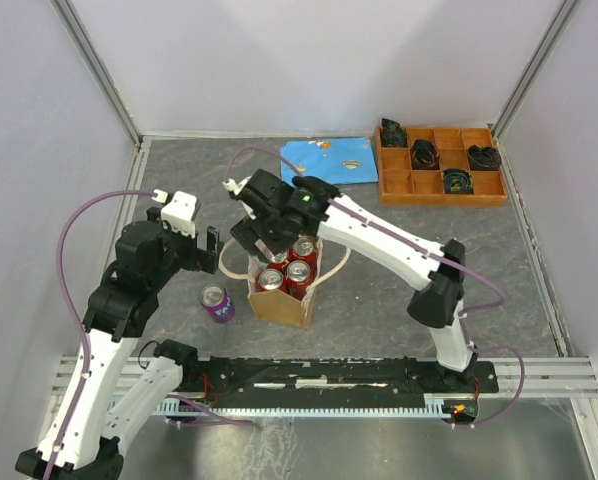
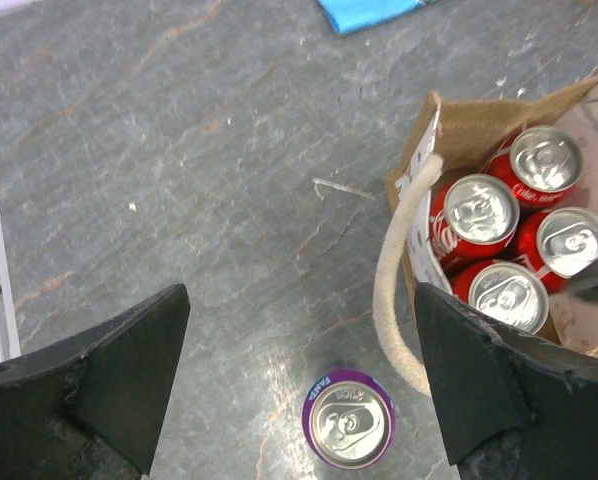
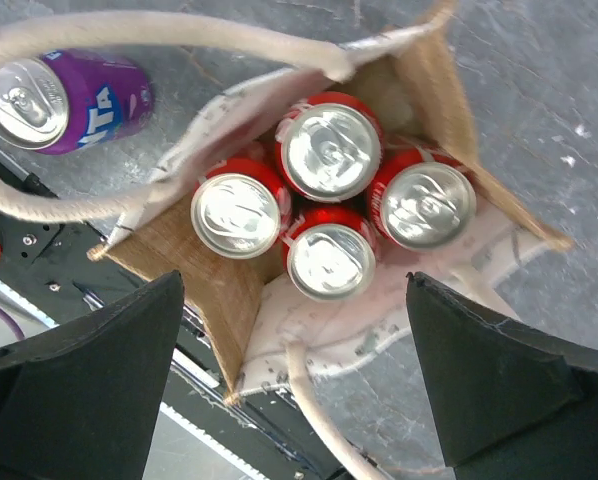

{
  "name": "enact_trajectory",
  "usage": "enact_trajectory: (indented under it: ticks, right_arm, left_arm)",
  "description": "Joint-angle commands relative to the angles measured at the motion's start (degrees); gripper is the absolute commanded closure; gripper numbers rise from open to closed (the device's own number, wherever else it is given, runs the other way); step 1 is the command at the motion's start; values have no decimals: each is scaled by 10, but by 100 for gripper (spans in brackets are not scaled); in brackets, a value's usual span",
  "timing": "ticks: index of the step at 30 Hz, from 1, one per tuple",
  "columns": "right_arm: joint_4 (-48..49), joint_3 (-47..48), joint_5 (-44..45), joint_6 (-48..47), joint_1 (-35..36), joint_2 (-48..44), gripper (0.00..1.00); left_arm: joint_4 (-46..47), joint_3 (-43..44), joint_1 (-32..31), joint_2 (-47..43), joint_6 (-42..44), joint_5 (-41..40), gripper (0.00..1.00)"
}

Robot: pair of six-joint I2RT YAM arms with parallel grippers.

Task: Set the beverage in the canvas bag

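The purple can [image 1: 217, 303], the one beverage left outside, is standing upright on the desk [image 1: 399, 320] just left of the canvas bag [image 1: 279, 306], near it but not touching. The bag is sitting at the centre of the top view with four red cans [image 3: 329, 150] packing its floor.

The left tool [image 2: 299, 295] is hanging over the purple can with its fingers spread wide and pinching nothing. The right tool [image 3: 294, 280] is hovering directly over the bag mouth, also spread wide and empty.

The step in hand is probably the pickup by the left tool. In the left wrist view the can is sitting at the bottom of the frame, slightly right of centre, so the tool is likely needing a small shift to bring the can between the fingertips before it goes down. A straight descent and a grip around the can's upper body should be keeping it upright. The cream handle [image 2: 389, 290] is looping out towards the can, so the near finger is risking a snag there. The right tool is blocking the opening and should be clearing away first. With the floor full, the purple can will probably be ending up on top of the red ones.

White and blue lettering on the purple side is looking like Fanta, only partly readable. White script on the red cans is suggesting Coca-Cola.
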Motion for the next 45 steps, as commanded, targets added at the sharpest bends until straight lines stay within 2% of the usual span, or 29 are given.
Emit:
enact_trajectory:
  ticks: [1, 8, 13, 18, 21, 25, 29, 33, 34, 36, 38, 40, 42, 45]
  right_arm:
    - [9, -38, 27, 46, -47, -77, 1]
    - [-7, -71, 62, 49, -127, -136, 1]
    - [-1, -108, 69, 50, -152, -172, 1]
    - [15, -154, 67, 64, -156, -199, 1]
    - [21, -174, 67, 70, -157, -208, 1]
    - [21, -179, 72, 68, -157, -211, 1]
    - [20, -179, 72, 69, -158, -209, 1]
    - [23, -185, 65, 70, -158, -202, 1]
    - [24, -185, 64, 70, -158, -201, 1]
    - [24, -184, 64, 69, -157, -198, 1]
    - [24, -183, 65, 67, -158, -197, 1]
    - [23, -183, 66, 66, -158, -195, 1]
    - [23, -182, 64, 66, -157, -194, 1]
    - [20, -180, 64, 68, -158, -194, 1]
  left_arm:
    - [-23, 14, 18, 34, -14, 12, 1]
    - [-79, 54, 49, 131, -22, 38, 1]
    - [-120, 91, 117, 216, -32, 87, 1]
    - [-124, 117, 184, 251, 19, 128, 1]
    - [-131, 135, 214, 269, 77, 179, 1]
    - [-115, 175, 233, 265, 132, 287, 1]
    - [-105, 264, 232, 257, 115, 437, 1]
    - [-108, 281, 232, 246, 104, 524, 1]
    - [-122, 277, 232, 242, 119, 532, 1]
    - [-188, 270, 231, 239, 201, 533, 1]
    - [-262, 256, 232, 239, 293, 506, 1]
    - [-296, 229, 232, 238, 347, 467, 1]
    - [-287, 203, 234, 241, 351, 435, 1]
    - [-239, 196, 251, 255, 294, 432, 1]
